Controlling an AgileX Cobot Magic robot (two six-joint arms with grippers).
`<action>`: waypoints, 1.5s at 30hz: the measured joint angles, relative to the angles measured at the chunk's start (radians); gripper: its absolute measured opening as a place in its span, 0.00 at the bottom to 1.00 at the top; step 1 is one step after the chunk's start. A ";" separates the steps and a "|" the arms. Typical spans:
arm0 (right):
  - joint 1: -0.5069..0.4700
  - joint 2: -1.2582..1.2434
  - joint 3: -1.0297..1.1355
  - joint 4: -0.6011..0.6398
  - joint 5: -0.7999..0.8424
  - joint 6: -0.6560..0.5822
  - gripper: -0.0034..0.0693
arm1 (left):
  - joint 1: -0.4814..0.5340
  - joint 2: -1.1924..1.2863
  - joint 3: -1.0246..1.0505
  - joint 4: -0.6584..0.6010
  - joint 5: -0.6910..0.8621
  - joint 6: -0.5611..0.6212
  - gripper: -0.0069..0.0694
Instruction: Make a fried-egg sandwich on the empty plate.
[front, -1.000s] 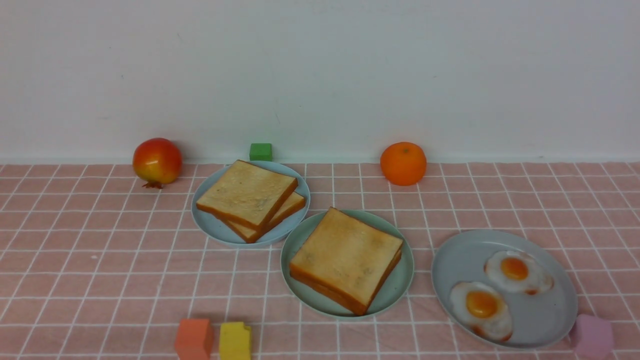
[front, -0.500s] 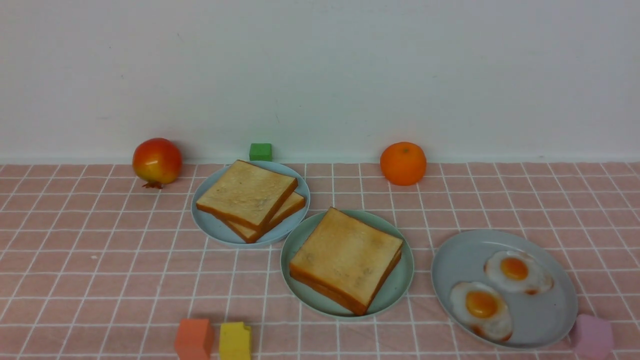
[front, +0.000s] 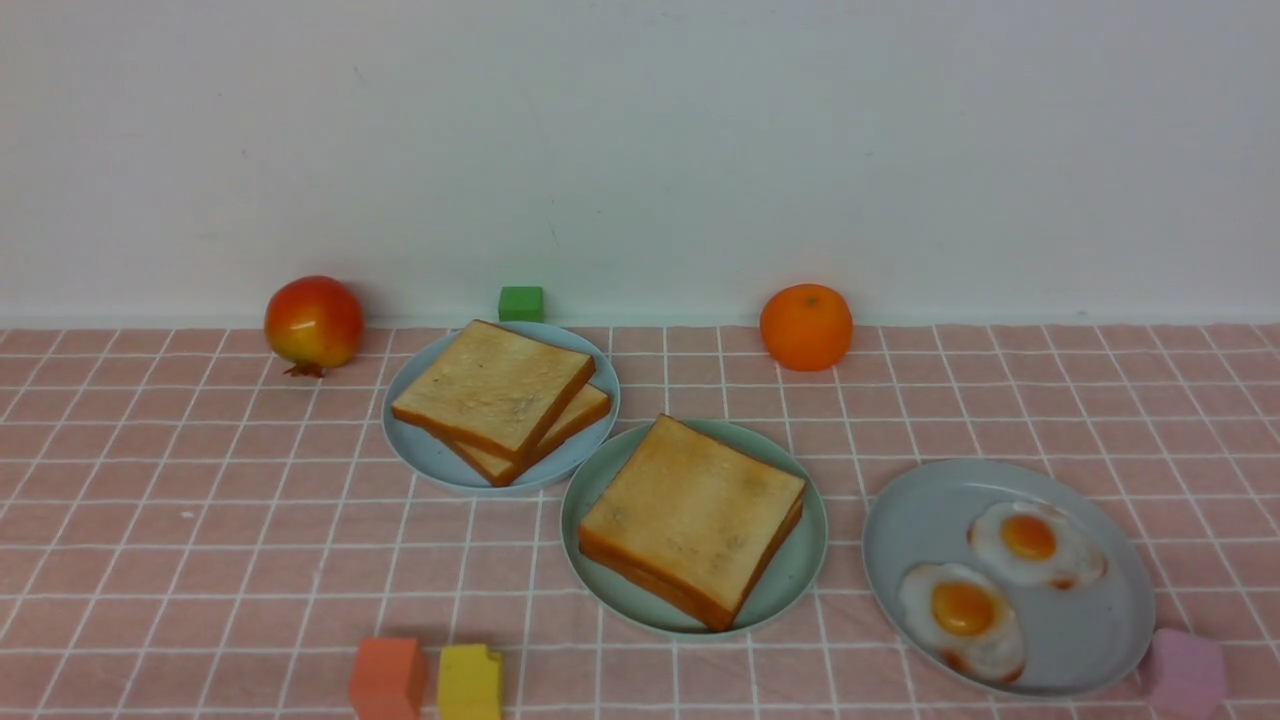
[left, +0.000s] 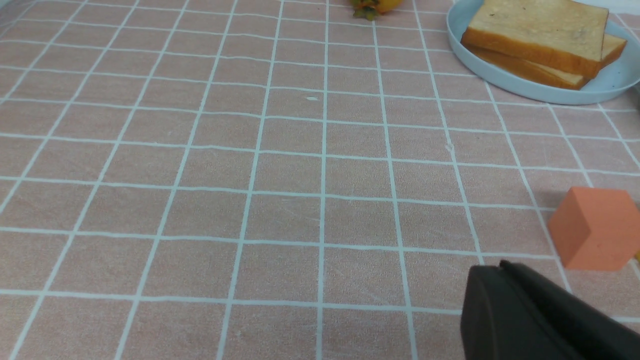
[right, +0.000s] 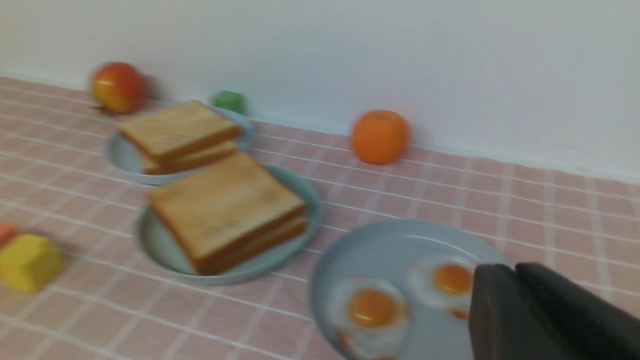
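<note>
1. Grippers first, nearest me: my left gripper (left: 492, 269) is clenched, fingertips together, with nothing seen in it. My right gripper (right: 506, 270) shows dark fingertips near each other; can't tell if they're parted or pressed together, and I see no food in them.
2. Near edge: orange block (front: 387, 678), yellow block (front: 470, 681) and purple block (front: 1185, 673). Not needed; I'd steer round them.
3. Grey-blue plate (front: 905, 510), on my right, holds two fried eggs (front: 963, 608). Spares, as I judge it.
4. Mint-green plate (front: 590, 585), mid-table, carries two stacked toast slices (front: 690, 510), the top one nearly covering the lower. That's the sandwich spot. Egg between them: hidden, can't confirm.
5. Step in hand, my call: stack closed, task at or near its end. Next move: keep both arms off and park. If a check finds no egg inside, I'd lift the top slice squarely; a sideways drag could shift the lower one.
6. Farther back, pale blue plate (front: 420, 455) with two loose slices (front: 495, 385); leave them.
7. Farthest: pomegranate (front: 314, 322), green block (front: 522, 304), orange fruit (front: 806, 327). Ignore.
</note>
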 joint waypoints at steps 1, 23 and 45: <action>-0.039 0.000 0.006 0.000 -0.001 -0.004 0.16 | 0.000 0.000 0.000 0.000 0.000 0.000 0.12; -0.202 -0.096 0.268 -0.166 -0.024 0.254 0.19 | 0.000 0.000 0.000 0.000 -0.001 0.000 0.15; -0.205 -0.096 0.268 -0.161 -0.023 0.255 0.21 | 0.000 0.000 0.000 -0.001 -0.001 0.000 0.17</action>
